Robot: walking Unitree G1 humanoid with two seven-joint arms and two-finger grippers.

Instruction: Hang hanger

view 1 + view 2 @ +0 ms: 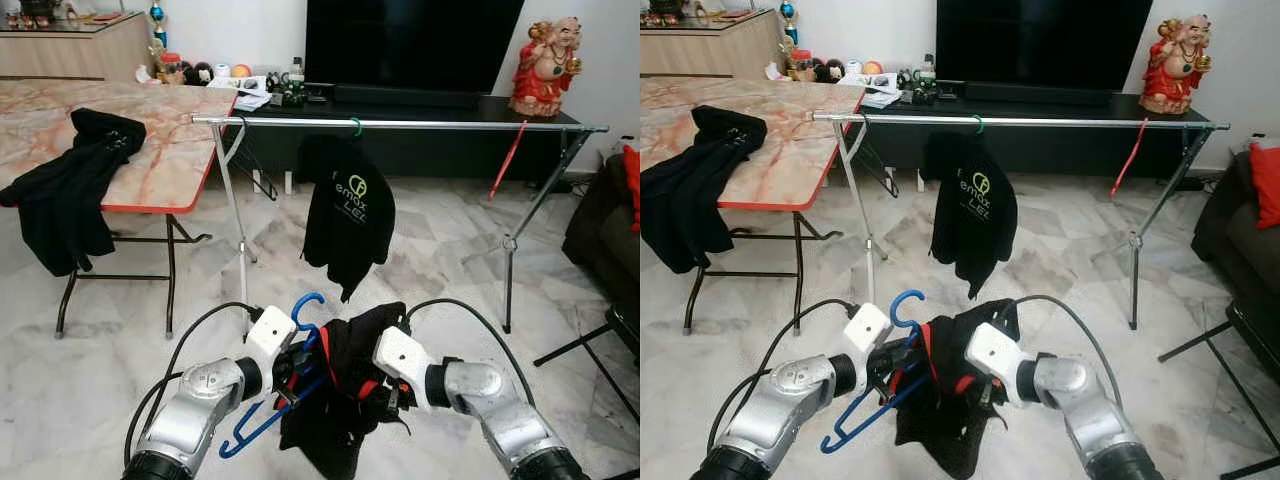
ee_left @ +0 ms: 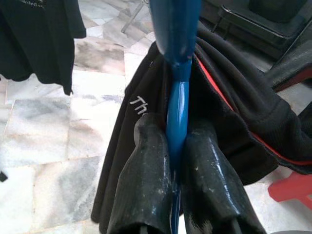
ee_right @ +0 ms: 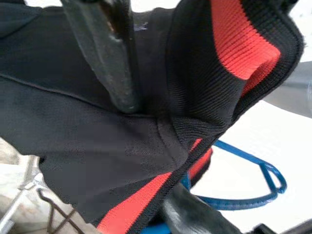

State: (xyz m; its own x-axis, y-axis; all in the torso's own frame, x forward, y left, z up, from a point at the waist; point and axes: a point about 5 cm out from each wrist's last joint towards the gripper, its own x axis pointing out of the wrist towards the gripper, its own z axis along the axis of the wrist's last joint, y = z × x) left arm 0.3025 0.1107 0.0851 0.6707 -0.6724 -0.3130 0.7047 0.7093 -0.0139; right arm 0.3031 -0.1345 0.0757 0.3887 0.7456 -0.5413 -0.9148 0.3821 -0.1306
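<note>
A blue plastic hanger [image 1: 262,418] is held low in front of me, its hook [image 1: 304,301] pointing up. My left gripper [image 1: 296,368] is shut on the hanger's blue bar [image 2: 176,114]. A black shirt with red trim [image 1: 335,400] hangs bunched between my arms. My right gripper [image 1: 384,392] is shut on its collar fabric [image 3: 195,87], one finger [image 3: 109,53] lying over the cloth. Ahead stands a metal clothes rail [image 1: 400,124] with a black printed shirt [image 1: 348,212] on a green hanger and a bare red hanger [image 1: 507,160].
A marble-top folding table [image 1: 150,150] stands at the left with a black garment [image 1: 70,195] draped over its edge. A TV console [image 1: 420,105] with a red statue [image 1: 545,68] lies behind the rail. A dark sofa [image 1: 605,215] sits at the right.
</note>
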